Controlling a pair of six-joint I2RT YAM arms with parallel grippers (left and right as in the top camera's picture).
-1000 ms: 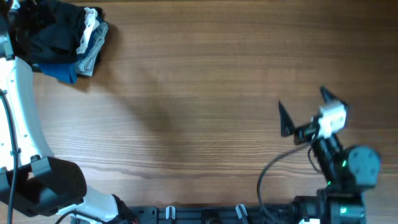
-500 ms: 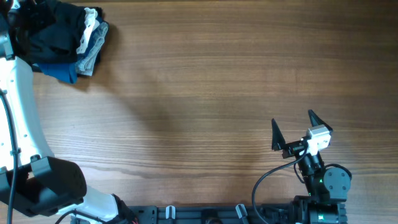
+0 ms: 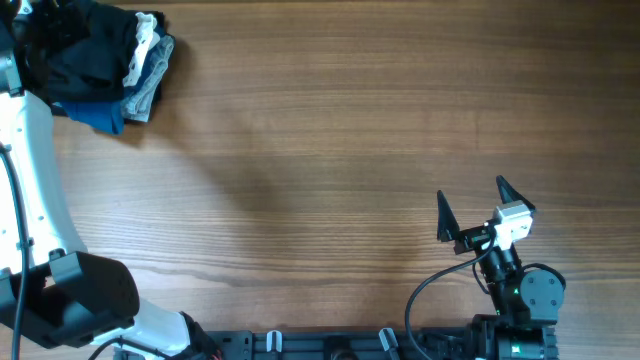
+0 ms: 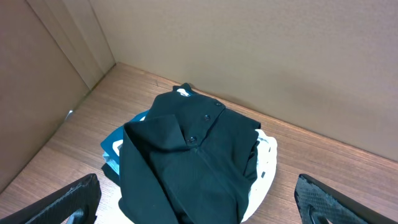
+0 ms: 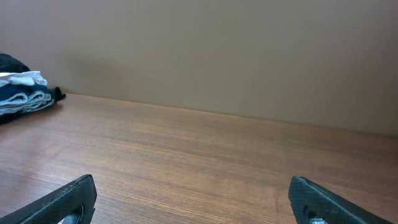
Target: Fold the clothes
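Note:
The black garment [image 3: 72, 52] lies crumpled on top of a pile at the table's far left corner. In the left wrist view it [image 4: 186, 155] shows a collar and small buttons; no logo shows. My left gripper [image 4: 196, 183] is open and empty, above the pile with one finger on each side, not touching it. In the overhead view the white left arm [image 3: 30, 170] shows, reaching toward the pile. My right gripper [image 3: 470, 190] is open and empty near the front right edge, far from the pile; its fingers [image 5: 191, 182] frame bare wood.
Under the black garment lie a white garment [image 4: 264, 155], a blue one [image 3: 100, 117] and a grey one [image 3: 148, 88]. The pile also shows far off in the right wrist view [image 5: 22, 96]. Beige walls [image 4: 249, 50] enclose the table's far side and left side.
The right arm drew back toward the front edge, gripper staying open, then stopped. The left arm and the pile have not moved.

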